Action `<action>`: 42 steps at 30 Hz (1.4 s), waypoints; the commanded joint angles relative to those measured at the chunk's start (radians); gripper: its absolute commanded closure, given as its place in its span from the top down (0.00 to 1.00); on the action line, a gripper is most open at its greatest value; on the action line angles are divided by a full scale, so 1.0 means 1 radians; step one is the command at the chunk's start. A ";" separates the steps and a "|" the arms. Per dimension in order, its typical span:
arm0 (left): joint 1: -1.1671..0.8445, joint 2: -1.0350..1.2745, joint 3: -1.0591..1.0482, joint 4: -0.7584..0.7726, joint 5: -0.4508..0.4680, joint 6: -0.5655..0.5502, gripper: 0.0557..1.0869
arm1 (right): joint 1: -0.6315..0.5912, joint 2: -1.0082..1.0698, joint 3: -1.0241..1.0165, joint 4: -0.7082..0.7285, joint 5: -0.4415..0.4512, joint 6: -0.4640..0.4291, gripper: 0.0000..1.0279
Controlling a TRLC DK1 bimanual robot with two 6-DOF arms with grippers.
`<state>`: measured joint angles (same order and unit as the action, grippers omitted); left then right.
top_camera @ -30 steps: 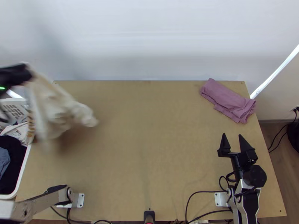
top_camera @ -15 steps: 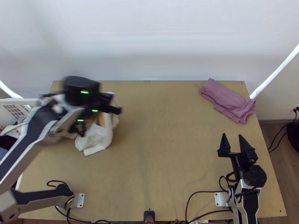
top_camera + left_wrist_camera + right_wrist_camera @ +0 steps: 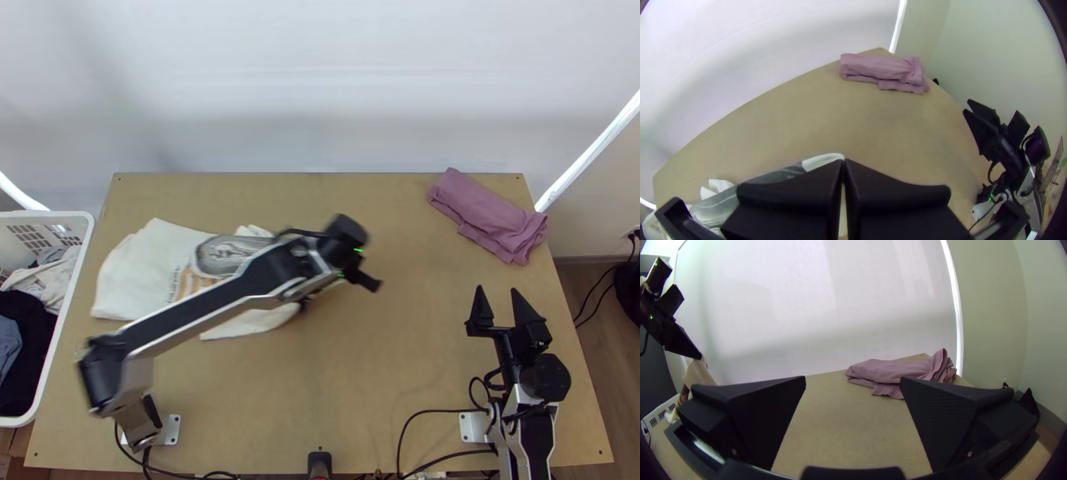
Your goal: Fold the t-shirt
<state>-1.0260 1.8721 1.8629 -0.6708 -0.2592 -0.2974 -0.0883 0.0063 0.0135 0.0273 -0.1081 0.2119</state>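
At far left I see a white basket of clothes beside the bench. The cream t-shirt lies rumpled across the bench's left half, its right end pinched in my left gripper, jaws closed. Over by the far right corner sits a folded pink cloth; nearer me, my right gripper holds its jaws wide, nothing between them.

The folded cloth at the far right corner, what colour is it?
Dusty mauve-pink; the top view shows the cloth best.
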 commanded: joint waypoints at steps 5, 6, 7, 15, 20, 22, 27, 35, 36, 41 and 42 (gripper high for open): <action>-0.075 0.249 0.389 0.019 -0.005 -0.046 0.03 | -0.002 -0.008 -0.007 -0.012 0.007 0.011 0.96; -0.082 0.274 0.418 0.036 -0.006 -0.048 0.03 | -0.002 -0.008 -0.007 -0.012 0.007 0.011 0.96; -0.085 0.289 0.420 0.079 -0.009 -0.046 0.03 | -0.002 -0.008 -0.007 -0.012 0.007 0.011 0.96; -0.059 0.351 0.409 0.169 -0.028 -0.014 0.27 | -0.002 -0.008 -0.007 -0.012 0.007 0.011 0.96; -0.017 0.305 0.406 0.125 -0.026 0.030 0.96 | -0.002 -0.008 -0.007 -0.012 0.007 0.011 0.96; 0.007 0.260 0.406 0.112 -0.026 0.032 0.96 | -0.002 -0.008 -0.007 -0.012 0.008 0.011 0.96; 0.075 0.157 0.404 0.030 -0.020 0.075 0.96 | -0.002 -0.008 -0.007 -0.012 0.007 0.011 0.96; 0.228 -0.051 0.280 -0.182 -0.003 0.107 0.96 | -0.002 -0.008 -0.007 -0.012 0.007 0.011 0.96; 0.248 -0.087 0.248 -0.187 -0.002 0.110 0.96 | -0.002 -0.008 -0.007 -0.012 0.007 0.011 0.96; 0.386 -0.258 0.053 -0.177 0.000 0.142 0.96 | -0.002 -0.008 -0.007 -0.012 0.007 0.011 0.96; 0.417 -0.291 0.009 -0.177 0.000 0.142 0.96 | -0.002 -0.008 -0.007 -0.012 0.007 0.011 0.96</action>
<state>-0.6712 1.6588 1.9732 -0.8429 -0.2626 -0.1783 -0.0883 0.0063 0.0135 0.0277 -0.1081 0.2119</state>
